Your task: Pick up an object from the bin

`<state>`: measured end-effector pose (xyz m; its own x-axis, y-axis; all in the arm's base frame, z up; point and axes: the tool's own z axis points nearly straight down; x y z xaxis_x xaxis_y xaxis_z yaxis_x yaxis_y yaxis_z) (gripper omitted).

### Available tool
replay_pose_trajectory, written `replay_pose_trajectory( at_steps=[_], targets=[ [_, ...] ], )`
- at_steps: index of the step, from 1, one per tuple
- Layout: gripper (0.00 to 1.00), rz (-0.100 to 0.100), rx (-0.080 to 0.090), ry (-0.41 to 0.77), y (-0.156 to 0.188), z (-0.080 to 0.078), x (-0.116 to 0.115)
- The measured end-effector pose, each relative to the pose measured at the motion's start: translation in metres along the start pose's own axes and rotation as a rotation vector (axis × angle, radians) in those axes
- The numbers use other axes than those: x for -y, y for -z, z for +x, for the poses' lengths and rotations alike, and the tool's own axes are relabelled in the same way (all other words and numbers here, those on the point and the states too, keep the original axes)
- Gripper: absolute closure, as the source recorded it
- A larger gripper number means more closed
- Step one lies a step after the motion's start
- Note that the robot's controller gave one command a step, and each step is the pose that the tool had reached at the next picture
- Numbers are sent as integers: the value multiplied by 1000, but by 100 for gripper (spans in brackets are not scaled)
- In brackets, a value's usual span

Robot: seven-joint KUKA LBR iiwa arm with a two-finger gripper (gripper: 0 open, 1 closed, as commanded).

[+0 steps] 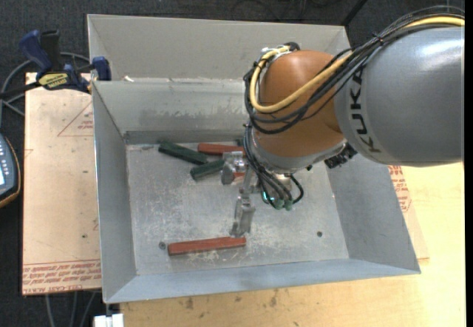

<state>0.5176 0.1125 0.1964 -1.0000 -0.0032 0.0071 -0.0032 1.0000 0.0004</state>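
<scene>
A red-brown stick (pixel 207 245) lay flat on the floor of the bin (pixel 111 192), beside its near wall. The pincer (pixel 242 222) hung just over the stick's right end; I could not tell whether it was apart or together. Beyond the stick, well apart from it, lay dark green sticks (pixel 181 152) and another red stick (pixel 219 148).

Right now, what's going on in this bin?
The KUKA arm reaches into the grey bin from the right. Its gripper hangs low over the floor, at the right end of a reddish-brown stick that lies near the front wall. It holds nothing that I can see. Near the back wall, dark green sticks and a second red stick lie together, partly under the arm.
</scene>
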Motion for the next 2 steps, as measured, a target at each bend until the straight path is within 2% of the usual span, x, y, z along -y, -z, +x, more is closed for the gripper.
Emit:
replay_pose_trajectory(
  at_steps=[1, 2],
  targets=[
    [0, 1, 2, 350, -107, 16, -17],
    [100, 0, 6, 348, -105, 15, -17]
  ],
)
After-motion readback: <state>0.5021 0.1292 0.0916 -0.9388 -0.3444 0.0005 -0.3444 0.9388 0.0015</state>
